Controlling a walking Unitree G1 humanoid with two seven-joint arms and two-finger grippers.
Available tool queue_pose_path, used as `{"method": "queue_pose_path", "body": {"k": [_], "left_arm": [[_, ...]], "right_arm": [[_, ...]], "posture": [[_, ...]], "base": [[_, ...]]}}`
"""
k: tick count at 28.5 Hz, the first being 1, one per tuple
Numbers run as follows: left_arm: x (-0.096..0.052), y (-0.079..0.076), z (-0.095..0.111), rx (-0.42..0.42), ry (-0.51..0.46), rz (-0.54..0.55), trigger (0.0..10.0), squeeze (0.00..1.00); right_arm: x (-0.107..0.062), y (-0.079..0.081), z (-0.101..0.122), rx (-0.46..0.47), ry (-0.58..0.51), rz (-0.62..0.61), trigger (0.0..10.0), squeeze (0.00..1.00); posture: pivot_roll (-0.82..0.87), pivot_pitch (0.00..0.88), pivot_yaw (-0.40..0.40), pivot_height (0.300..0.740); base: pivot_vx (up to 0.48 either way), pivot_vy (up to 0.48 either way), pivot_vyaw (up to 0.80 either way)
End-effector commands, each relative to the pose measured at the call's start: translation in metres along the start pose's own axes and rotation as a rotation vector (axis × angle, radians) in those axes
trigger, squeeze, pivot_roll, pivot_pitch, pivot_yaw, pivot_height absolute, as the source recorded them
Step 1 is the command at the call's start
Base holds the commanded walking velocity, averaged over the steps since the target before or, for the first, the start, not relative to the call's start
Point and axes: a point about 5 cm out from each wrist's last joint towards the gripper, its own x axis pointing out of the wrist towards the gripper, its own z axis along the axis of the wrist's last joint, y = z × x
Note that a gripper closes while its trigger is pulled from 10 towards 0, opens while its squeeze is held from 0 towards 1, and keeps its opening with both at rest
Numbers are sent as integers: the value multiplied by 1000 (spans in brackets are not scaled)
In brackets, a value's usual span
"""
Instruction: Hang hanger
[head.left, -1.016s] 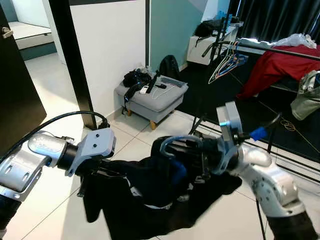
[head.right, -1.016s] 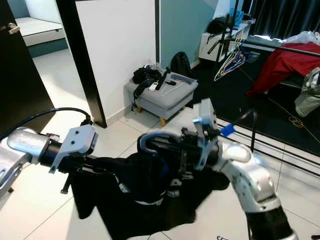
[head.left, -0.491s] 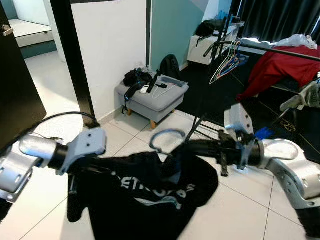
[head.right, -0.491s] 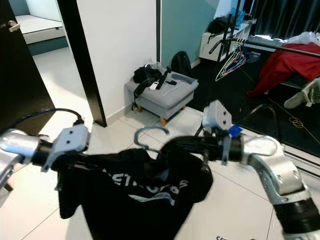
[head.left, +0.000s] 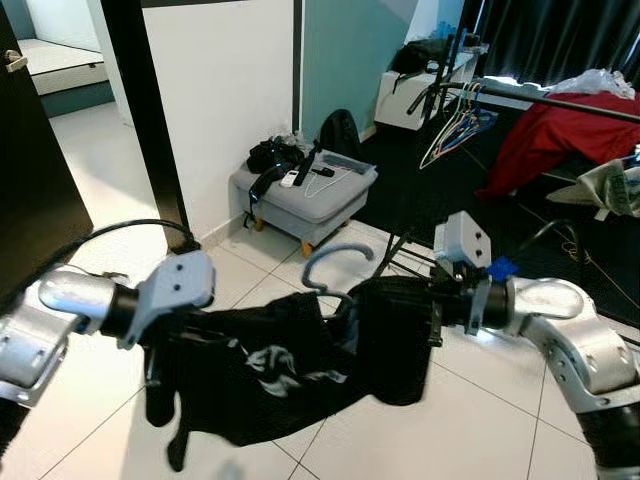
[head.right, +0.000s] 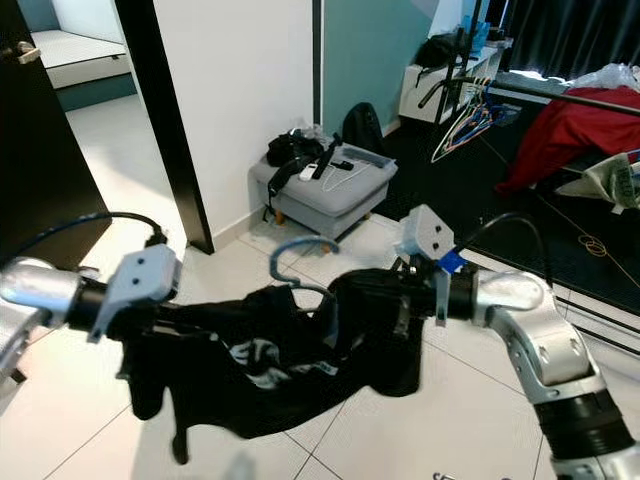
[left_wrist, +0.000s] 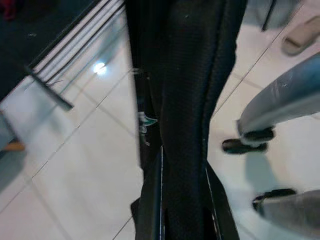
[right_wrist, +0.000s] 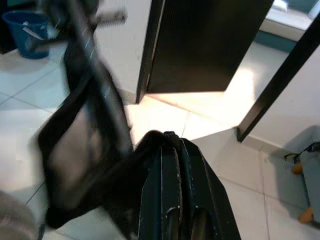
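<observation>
A grey-blue hanger (head.left: 335, 262) is carried in mid-air above the white tiled floor (head.left: 120, 210), its curved hook standing up between the two arms. A black garment (head.left: 290, 365) with white print is draped over it and sags below, one loose end trailing down under the left arm.

The left gripper (left_wrist: 183, 200) is clamped on one end of the garment; in the left wrist view the dark cloth is seen pinched between the two fingers. The right gripper (right_wrist: 177, 210) is held at the other end, its fingers drawn close together with black cloth bunched at their tips; whether the hanger itself is gripped cannot be told.

Beyond the load, a grey footstool (head.left: 305, 198) piled with dark items stands against a white wall (head.left: 215, 100). Further off, a clothes rail (head.left: 560, 100) is noted, with empty hangers (head.left: 450, 125) hung near its left end and a red cloth (head.left: 560, 140) lying behind it. A dark door (head.left: 30, 190) is seen at the left.
</observation>
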Motion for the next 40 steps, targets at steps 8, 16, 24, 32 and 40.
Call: {"method": "queue_pose_path", "body": {"k": [8,16,24,32,40], "left_arm": [[25,-11,-4,-61,-90,6,10000,0],[38,-17,-13,-145,-146,69,10000,0],[45,-12,-38,-353,-264,385,10000,0],[30,-16,-65,-521,-339,704,10000,0],[11,-57,-103,-698,-252,1188,10000,0]], "right_arm": [[-5,-4,16,37,-102,18,10000,1000],[-22,3,15,41,-27,112,10000,1000],[-60,-53,7,-15,15,-432,10000,427],[-84,-57,-36,177,-4,-831,10000,0],[-95,29,-154,678,24,-1152,10000,0]], "posture": [[-21,0,-45,740],[-27,0,-47,740],[-31,0,-45,740],[-45,0,-34,740],[-39,0,-44,740]], "base": [[0,0,0],[0,0,0],[0,0,0],[0,0,0],[0,0,-500]]}}
